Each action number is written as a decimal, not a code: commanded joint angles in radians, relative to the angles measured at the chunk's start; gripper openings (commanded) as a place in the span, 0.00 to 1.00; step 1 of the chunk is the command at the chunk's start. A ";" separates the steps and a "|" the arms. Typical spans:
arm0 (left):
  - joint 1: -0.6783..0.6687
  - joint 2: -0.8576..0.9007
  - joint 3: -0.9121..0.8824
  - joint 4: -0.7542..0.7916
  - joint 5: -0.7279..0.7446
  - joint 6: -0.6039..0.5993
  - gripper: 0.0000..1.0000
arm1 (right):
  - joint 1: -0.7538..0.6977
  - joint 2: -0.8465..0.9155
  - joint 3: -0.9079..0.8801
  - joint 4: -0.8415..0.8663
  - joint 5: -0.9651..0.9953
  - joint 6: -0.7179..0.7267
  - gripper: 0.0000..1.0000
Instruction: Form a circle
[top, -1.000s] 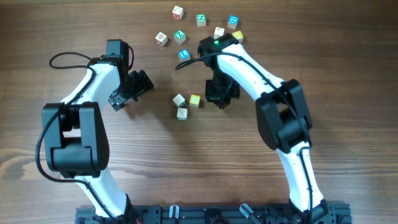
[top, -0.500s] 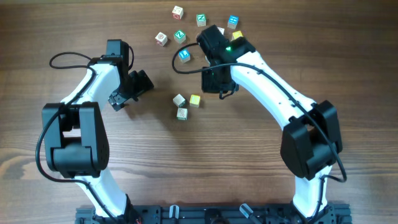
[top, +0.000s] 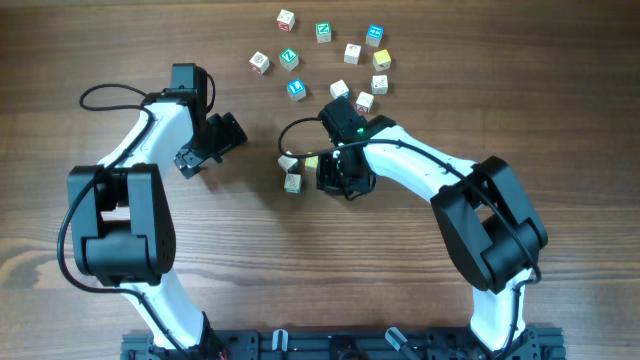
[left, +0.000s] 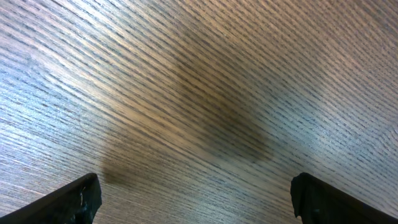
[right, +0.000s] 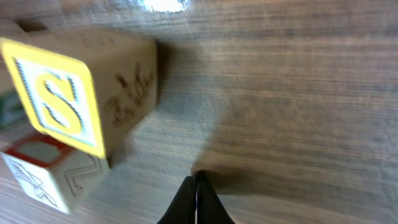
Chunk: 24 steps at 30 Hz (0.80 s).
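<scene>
Overhead and wrist views. My left arm (top: 150, 120) reaches from its base towards the far side of the table (top: 90, 310), and its wrist turns back inward. This leaves my left gripper (top: 212, 150) above bare wood. Its fingers (left: 79, 200) stand wide apart at the two lower corners of the left wrist view, with nothing between them.

My right arm (top: 420, 165) stretches from its base towards the middle of the table, forearm nearly level, wrist turned down. My right gripper (right: 196, 190) has its jaws clenched into a single point just above the wood, grasping nothing.

The circle (top: 296, 170) is a small cluster of three cubes. It holds a yellow cube (right: 62, 99) bearing the letter S, a white cube (right: 43, 171) close beside it, and a second white cube (top: 288, 160) next to them. The cluster lies just to the left of my right gripper. In the right wrist view, the yellow cube sits up and to the left of the clenched tips, parted from them by a strip of bare wood.

Well apart, at the far side of the table, lie scattered cubes (top: 323, 32), some teal, some blue, some white
</scene>
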 joint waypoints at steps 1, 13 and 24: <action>0.003 0.011 -0.005 0.003 -0.010 -0.006 1.00 | 0.003 0.008 -0.020 0.019 0.109 0.089 0.04; 0.003 0.011 -0.005 0.003 -0.010 -0.006 1.00 | 0.020 0.008 -0.020 0.086 0.174 0.110 0.04; 0.003 0.011 -0.006 0.003 -0.010 -0.006 1.00 | 0.026 0.008 -0.020 0.133 0.182 0.110 0.04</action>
